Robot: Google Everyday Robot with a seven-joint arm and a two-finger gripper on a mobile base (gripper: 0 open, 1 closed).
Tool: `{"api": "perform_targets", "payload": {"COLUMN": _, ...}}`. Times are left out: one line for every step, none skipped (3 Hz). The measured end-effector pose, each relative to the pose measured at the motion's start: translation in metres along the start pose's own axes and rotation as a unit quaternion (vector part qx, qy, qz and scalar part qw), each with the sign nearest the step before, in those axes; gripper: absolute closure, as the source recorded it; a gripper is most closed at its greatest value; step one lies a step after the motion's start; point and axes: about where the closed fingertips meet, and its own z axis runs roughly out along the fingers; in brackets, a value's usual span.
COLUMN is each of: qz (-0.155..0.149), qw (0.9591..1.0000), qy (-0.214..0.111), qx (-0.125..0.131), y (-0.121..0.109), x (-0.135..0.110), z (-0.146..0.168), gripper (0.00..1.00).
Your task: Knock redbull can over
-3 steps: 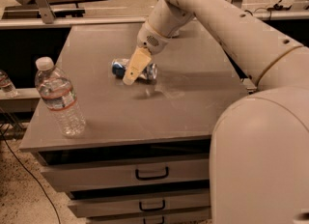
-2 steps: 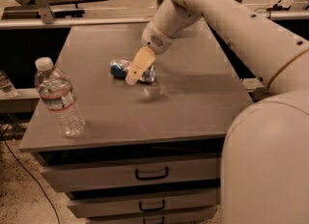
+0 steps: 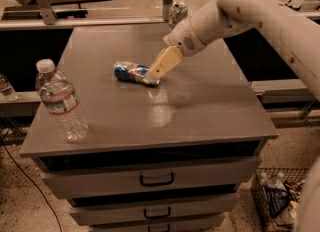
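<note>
The redbull can (image 3: 131, 72), blue and silver with red markings, lies on its side near the middle of the grey cabinet top (image 3: 200, 111). My gripper (image 3: 161, 66), with tan fingers, hangs just above and to the right of the can's silver end, close to it. The white arm reaches in from the upper right.
A clear plastic water bottle (image 3: 61, 103) stands at the front left of the cabinet top. A white-and-green can (image 3: 177, 12) stands at the far edge behind the arm. Drawers lie below the top. A wire basket (image 3: 277, 198) with bottles sits on the floor at right.
The arm has drawn back up and to the right. The gripper has lifted slightly off the can. The can stays lying on its side.
</note>
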Motion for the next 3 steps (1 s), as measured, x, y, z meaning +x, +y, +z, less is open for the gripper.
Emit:
{"api": "perform_targets", "payload": {"qz": -0.029, "qw": 0.9942, "qy": -0.098, "qx": 0.035, "y": -0.016, "x": 0.006, "z": -0.052, "gripper": 0.0}}
{"api": "perform_targets", "payload": {"qz": -0.064, "qw": 0.9829, "qy": -0.167, "qx": 0.043, "y": -0.034, "x": 0.005, "z": -0.084, "gripper": 0.0}}
{"api": "perform_targets", "payload": {"qz": -0.078, "qw": 0.9792, "qy": -0.179, "qx": 0.055, "y": -0.041, "x": -0.005, "z": -0.095, "gripper": 0.0}}
